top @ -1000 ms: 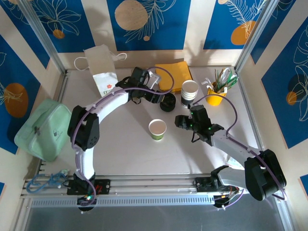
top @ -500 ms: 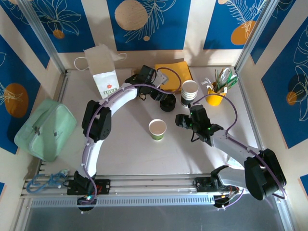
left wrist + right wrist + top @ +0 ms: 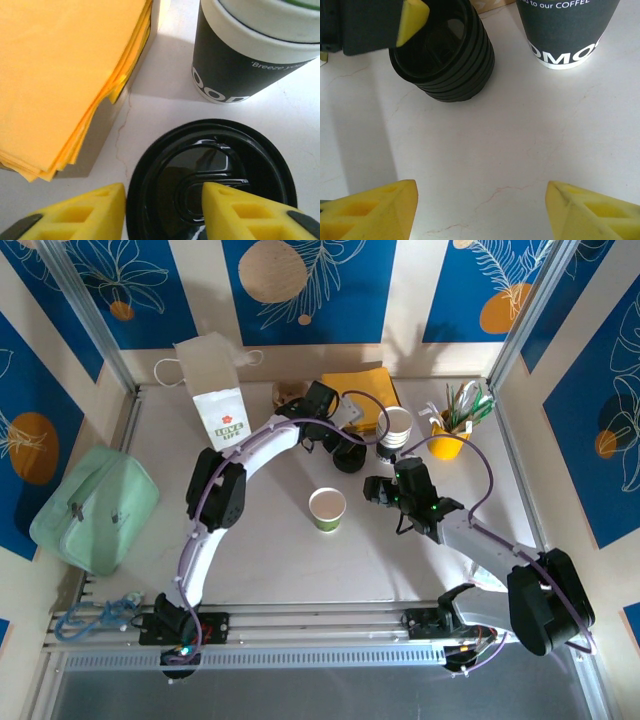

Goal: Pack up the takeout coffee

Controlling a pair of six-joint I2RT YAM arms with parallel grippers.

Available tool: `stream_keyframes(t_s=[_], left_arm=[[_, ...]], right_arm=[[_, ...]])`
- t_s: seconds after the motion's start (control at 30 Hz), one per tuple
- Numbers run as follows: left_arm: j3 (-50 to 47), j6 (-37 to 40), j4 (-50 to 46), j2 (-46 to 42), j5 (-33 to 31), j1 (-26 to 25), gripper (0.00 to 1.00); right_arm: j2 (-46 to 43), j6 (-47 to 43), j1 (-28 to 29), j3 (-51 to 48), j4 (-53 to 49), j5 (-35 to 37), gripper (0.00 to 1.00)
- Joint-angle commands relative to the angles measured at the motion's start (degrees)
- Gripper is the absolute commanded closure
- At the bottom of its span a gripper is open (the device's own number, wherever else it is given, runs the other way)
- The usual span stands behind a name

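Table (image 3: 270,560): nothing on it is shifting except the left arm; the bag, cups and lids are sitting where they were a second ago
Left arm (image 3: 255,448): it is finishing a sweep to its right along the back of the table, away from the paper bag (image 3: 218,392) and onto the lids
Right arm (image 3: 480,545): it is waiting where it was, the right gripper (image 3: 480,210) hanging wide apart over bare table with nothing in it, facing the lids and the stack of white cups (image 3: 394,428)
Lid stack (image 3: 445,55): the left gripper (image 3: 162,210) is now hovering right over it, just beside the yellow napkins (image 3: 60,75)
Takeout coffee (image 3: 327,508): the green-sided cup is standing mid-table, apart from both grippers, its mouth open and no lid on it yet
Top lid (image 3: 215,170): it is lying under the closing jaws, one finger outside its rim and the other over its middle
Left fingers (image 3: 85,212): they are narrowing and are now partway open; I cannot tell that they are gripping anything yet
Meaning: the arm seems to be fetching a lid, so capping is coming first and bagging is waiting
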Motion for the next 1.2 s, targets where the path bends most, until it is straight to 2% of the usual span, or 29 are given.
stream_keyframes(t_s=[0.0,0.4,0.6,1.17], left_arm=[[2.58,1.46,-1.17,1.40,-0.13,-0.47,0.58],[3.56,3.19,-2.06,2.05,-1.89,-0.72,0.60],[4.13,3.50,-2.85,1.78,-2.04,-0.68,0.71],[4.18,2.65,-2.83,-0.70,-1.15,-0.67,0.83]], right_arm=[[0.71,-0.61,-0.32,1.90,0.45,-0.61,0.32],[2.04,-0.52,-0.45,2.81,-0.18,-0.80,0.32],[2.40,-0.39,-0.41,3.05,-0.39,-0.76,0.32],[2.57,-0.40,-0.56,3.30,-0.74,-0.53,0.31]])
